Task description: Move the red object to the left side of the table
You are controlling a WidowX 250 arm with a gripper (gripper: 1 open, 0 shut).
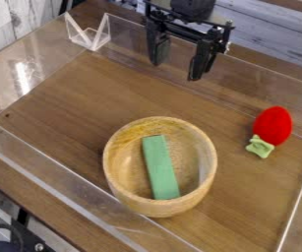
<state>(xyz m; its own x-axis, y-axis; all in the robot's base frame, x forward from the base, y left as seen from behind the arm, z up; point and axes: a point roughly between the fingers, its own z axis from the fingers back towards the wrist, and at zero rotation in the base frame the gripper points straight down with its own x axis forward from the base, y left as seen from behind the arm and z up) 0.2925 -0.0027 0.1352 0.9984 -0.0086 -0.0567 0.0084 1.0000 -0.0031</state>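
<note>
- Where clear walls edge it, table [75, 103], brown wood grain, the task's worktop.
- Gripper [180, 65], black, jaws wide apart, holding nothing, above the worktop's far edge.
- Bowl [119, 162], round, pale wood, toward the near edge.
- Block [161, 167], green, inside the bowl.
- Red object [272, 125], leafy green end, near the worktop's right edge.

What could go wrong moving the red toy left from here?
The bowl sits low mid-table, so a low sweep left might clip it. The toy lies near the right-hand clear wall; the open gripper may bump that wall. Its rounded body could roll if pinched off-center.
</note>
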